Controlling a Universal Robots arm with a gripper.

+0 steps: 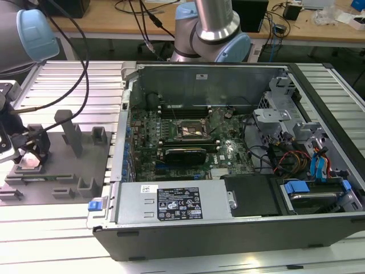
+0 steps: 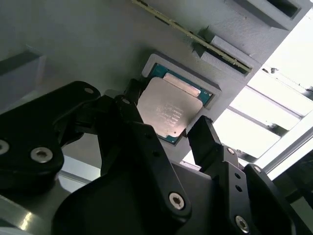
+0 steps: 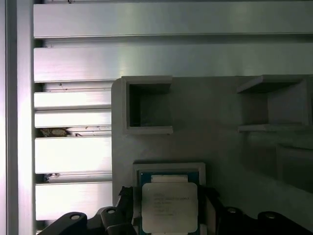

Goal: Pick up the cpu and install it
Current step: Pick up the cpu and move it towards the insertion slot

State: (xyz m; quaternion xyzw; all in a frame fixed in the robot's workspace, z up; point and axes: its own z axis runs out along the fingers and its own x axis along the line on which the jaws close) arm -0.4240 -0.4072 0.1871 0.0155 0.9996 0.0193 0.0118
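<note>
The cpu point(image 2: 171, 105) was seen lying flat in a shallow square recess of the grey moulded tray point(image 2: 73, 44), pale metal top upward, with a rim of green board showing round it. The gripper point(image 2: 166, 118) was held low over it, its black fingers point(image 2: 128, 108) set apart and one placed on either side of the chip, so that the cpu lay between them. The near finger appeared to be just against the chip's edge in the second wrist view, though contact could not be made out for certain. The chip was not lifted out of its recess.

In the first wrist view the cpu point(image 3: 168, 208) was shown squarely from above, centred in the gripper point(image 3: 168, 197), with the tray point(image 3: 215, 142) stretching beyond it and a square pocket point(image 3: 146, 107) in the tray's wall further on. The ribbed metal table point(image 3: 73, 63) was seen beside the tray.

In the exterior view the arm point(image 1: 217, 23) was seen reaching over to that view's left, where the gripper point(image 1: 25, 153) was lowered onto the tray point(image 1: 68, 171). Well apart, towards that view's right, an open computer case point(image 1: 228, 234) was laid on the table point(image 1: 74, 85), with the dark metal-framed socket point(image 1: 191, 132) on its board and a long black card point(image 1: 185, 154) just beside it.
</note>
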